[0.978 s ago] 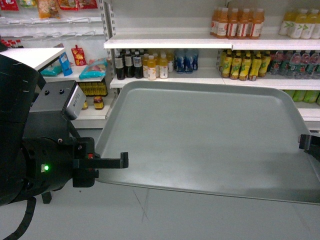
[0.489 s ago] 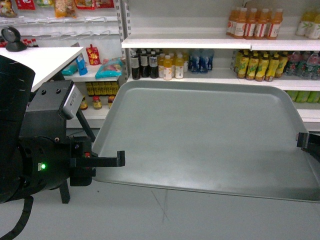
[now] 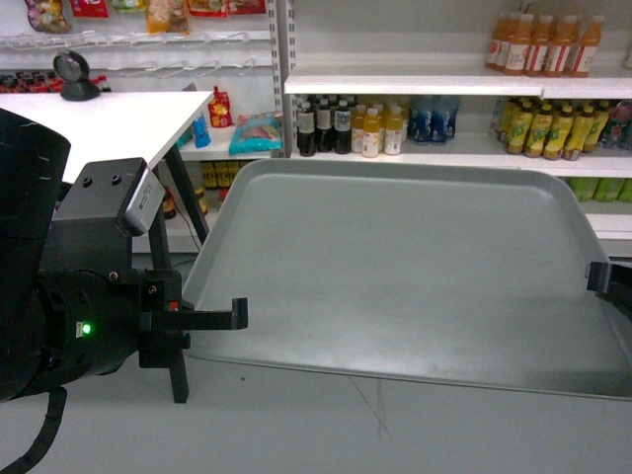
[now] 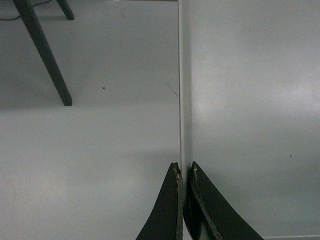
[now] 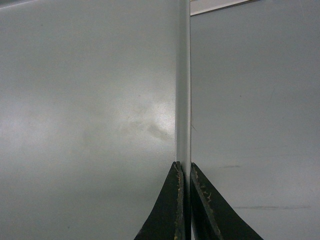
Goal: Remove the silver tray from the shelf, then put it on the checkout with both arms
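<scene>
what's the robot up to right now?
It is carrying the silver tray with both arms, in the air in front of the drink shelves. The left gripper is shut on the tray's left rim and the right gripper on its right rim; both wrist views show the jaws pinching the thin edge. The tray is level and empty. The checkout, with its black scanner, lies off to the left; nothing is set down yet.

The head view's right edge cut off the right gripper, showing only a black tip, and the silver tray's near right corner. The left arm hid the tray's near left corner. Bottle labels on the shelf were too small to read.
</scene>
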